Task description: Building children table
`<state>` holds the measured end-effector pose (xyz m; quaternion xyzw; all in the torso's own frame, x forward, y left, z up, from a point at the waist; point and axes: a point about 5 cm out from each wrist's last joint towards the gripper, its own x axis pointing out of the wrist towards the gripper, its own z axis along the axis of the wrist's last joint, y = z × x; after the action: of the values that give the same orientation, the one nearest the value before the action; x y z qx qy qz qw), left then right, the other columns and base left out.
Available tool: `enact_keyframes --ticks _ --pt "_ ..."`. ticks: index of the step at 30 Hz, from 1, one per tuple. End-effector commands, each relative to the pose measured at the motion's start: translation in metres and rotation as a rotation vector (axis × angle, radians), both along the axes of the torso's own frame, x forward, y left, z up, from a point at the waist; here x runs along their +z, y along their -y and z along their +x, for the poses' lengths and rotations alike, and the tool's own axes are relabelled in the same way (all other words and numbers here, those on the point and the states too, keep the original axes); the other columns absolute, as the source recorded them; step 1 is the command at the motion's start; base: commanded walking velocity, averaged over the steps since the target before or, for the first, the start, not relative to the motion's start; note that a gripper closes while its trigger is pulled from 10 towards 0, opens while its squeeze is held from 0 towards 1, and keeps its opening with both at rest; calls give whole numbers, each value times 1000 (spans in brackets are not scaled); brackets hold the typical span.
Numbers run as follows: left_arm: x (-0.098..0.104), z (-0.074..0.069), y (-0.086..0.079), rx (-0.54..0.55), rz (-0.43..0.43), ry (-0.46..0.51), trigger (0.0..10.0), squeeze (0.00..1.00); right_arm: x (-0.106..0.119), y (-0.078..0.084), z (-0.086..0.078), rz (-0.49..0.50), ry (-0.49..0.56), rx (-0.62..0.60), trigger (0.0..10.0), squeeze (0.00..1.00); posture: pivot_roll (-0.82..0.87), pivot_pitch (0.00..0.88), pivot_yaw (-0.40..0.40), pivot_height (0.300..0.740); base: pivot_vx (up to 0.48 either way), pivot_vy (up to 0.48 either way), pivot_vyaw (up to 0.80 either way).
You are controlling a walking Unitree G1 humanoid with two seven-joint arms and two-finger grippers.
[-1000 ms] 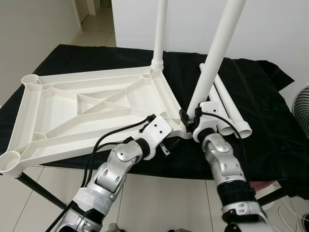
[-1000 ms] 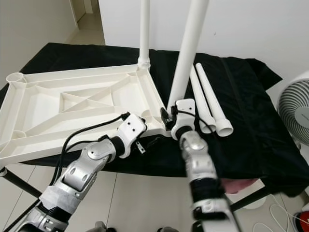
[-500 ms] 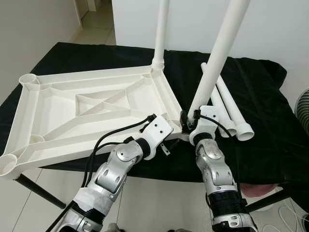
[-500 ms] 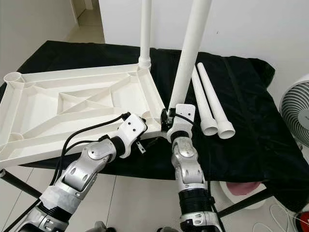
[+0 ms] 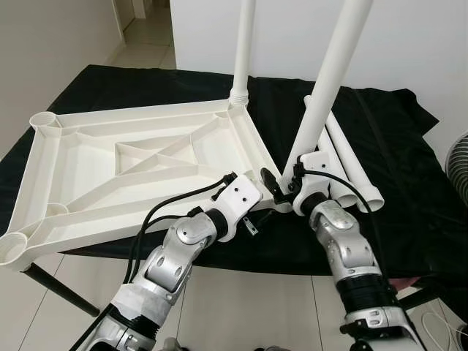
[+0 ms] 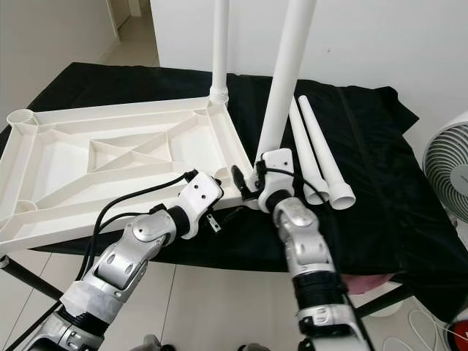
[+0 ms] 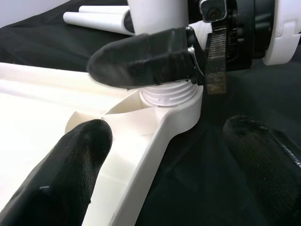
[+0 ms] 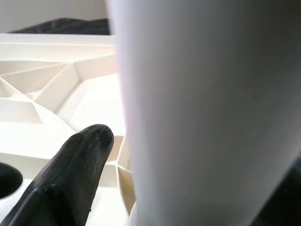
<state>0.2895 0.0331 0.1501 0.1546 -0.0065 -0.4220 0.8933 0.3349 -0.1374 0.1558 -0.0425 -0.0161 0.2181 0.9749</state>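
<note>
**Now threading second leg into corner socket**

Upside-down white ribbed plastic tabletop (image 5: 139, 164) at frame centre-left, on black cloth-covered table (image 5: 409, 183). Right gripper (image 5: 281, 191) open around long white plastic tube leg (image 5: 322, 91) near threaded base. Left gripper (image 7: 160, 155) spread apart, straddling tabletop corner. Probably light, stiff, smooth; best gripped low.

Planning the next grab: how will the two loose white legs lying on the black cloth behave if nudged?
The loose legs are round smooth tubes, so they would probably roll sideways. The black cloth under them is wrinkled, which may slow that. They look like hollow plastic, open at the end, so likely light and stiff, perhaps slippery for the black fingers.
</note>
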Motion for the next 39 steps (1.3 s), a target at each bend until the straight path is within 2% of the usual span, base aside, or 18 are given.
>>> enact_keyframes --ticks 1,2,6,7,8,9,10,22,23,30,31,34,35,37,38,39 --pt "1 -1 1 -6 5 13 10000 0 -2 -6 0 -7 -6 51 10000 0 -106 10 -10 740 0 0 0" --pt "1 -1 1 -6 5 14 10000 0 -2 -5 2 -40 -1 104 10000 0 -105 10 -7 740 0 0 0" --pt "2 -1 0 -5 5 14 10000 0 -4 1 6 -78 -17 176 10000 0 -99 13 -7 740 0 0 0" --pt "2 -1 0 -4 5 14 10000 0 -5 5 8 -85 -27 190 8627 0 -99 13 -7 740 0 0 0" --pt "1 -1 0 -3 5 13 10000 0 -7 9 10 -86 -44 194 3255 0 -95 15 -7 740 0 0 0" --pt "1 -1 0 -3 5 13 10000 0 -7 9 10 -86 -44 194 3255 0 -95 15 -7 740 0 0 0" --pt "1 -2 -1 -2 5 12 10000 0 -11 12 10 -93 -58 199 0 0 -95 15 -7 740 0 0 0" --pt "3 -2 -2 5 3 12 10000 0 -20 22 6 -88 -100 209 0 0 -94 36 -3 740 0 0 0" --pt "3 -1 -2 5 2 11 10000 0 -20 22 6 -86 -97 186 10000 0 -94 36 -3 740 0 0 0" --pt "3 -2 -2 8 1 8 10000 0 -16 17 7 -32 -81 40 10000 0 -94 53 -5 740 0 0 0" --pt "2 -2 -3 9 0 6 10000 0 -15 15 8 1 -82 -22 10000 0 -94 58 -4 740 0 0 0" --pt "2 -2 -3 9 0 6 10000 0 -15 15 8 1 -82 -22 10000 0 -94 58 -4 740 0 0 0" --pt "2 -3 -3 10 1 4 10000 0 -12 12 8 45 -70 -165 10000 0 -92 63 -3 740 0 0 0" --pt "2 -3 -3 10 1 4 10000 0 -12 12 8 45 -70 -165 10000 0 -92 63 -3 740 0 0 0" --pt "2 -3 -3 10 1 2 10000 0 -12 9 8 67 -66 -241 10000 0 -91 65 -2 740 0 0 0" --pt "2 -3 -3 10 1 2 10000 0 -12 9 8 67 -66 -241 10000 0 -91 65 -2 740 0 0 0"
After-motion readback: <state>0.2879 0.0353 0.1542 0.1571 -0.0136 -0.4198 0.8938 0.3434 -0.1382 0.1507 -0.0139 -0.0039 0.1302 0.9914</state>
